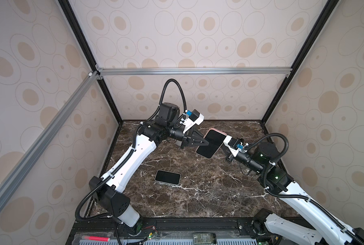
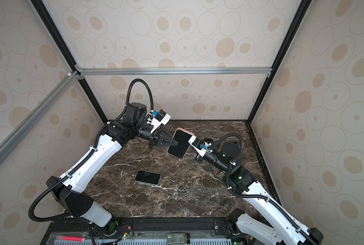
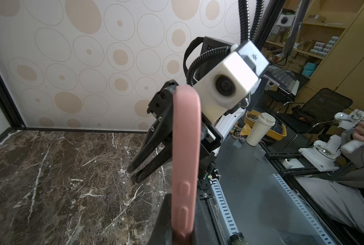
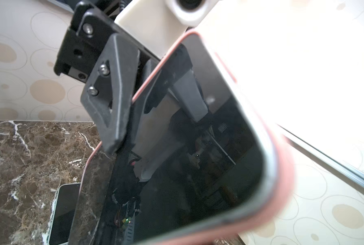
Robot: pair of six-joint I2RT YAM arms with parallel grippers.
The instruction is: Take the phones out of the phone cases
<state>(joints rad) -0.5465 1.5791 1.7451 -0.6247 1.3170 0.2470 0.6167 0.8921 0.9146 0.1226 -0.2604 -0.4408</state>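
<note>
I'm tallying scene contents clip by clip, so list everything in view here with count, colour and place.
soft pink phone case: one, pink, held in the air at rear centre.
black-screened phone: one, black, seated in that case.
white-edged black-screened phone: one, white and black, flat on the table, left of centre.
marble-patterned tabletop: one, brown with white veins, cell floor.
pink marker pen: one, pink, front ledge, left.
clear jar, greenish contents: one, front ledge, right of centre.
oval-patterned wall panels: three, cream and beige.
left tool: one, black, shut on the case's edge.
right tool: one, black, jaws nearly together behind the case; contact unclear.
</note>
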